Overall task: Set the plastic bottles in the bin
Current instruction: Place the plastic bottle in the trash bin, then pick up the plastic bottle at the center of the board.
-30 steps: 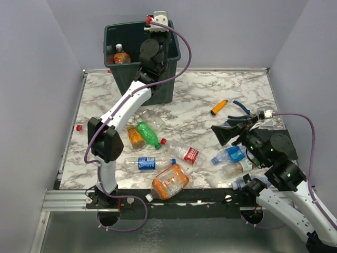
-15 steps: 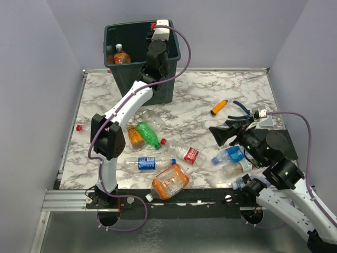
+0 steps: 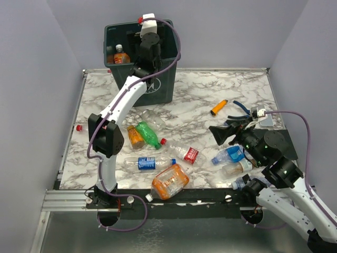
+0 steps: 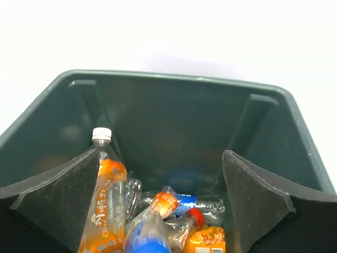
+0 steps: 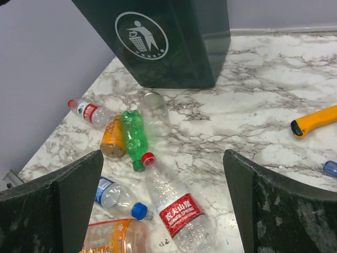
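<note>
The dark green bin stands at the table's back left. My left gripper hangs over its mouth, open, holding nothing. Inside the bin lie several plastic bottles: an orange one with a white cap, a blue-capped one and a red-capped one. More bottles lie on the table: green, small orange, red-labelled clear, blue-labelled, big orange and crumpled blue. My right gripper hovers open over bare marble to the right of the red-labelled bottle.
An orange-yellow cylinder and blue-handled pliers lie at the right rear of the marble table. Grey walls close in on both sides. The bin's front with its white litter symbol faces the right wrist camera.
My left gripper has swung left over the bin's mouth and its jaws have opened. The right arm has barely shifted.
</note>
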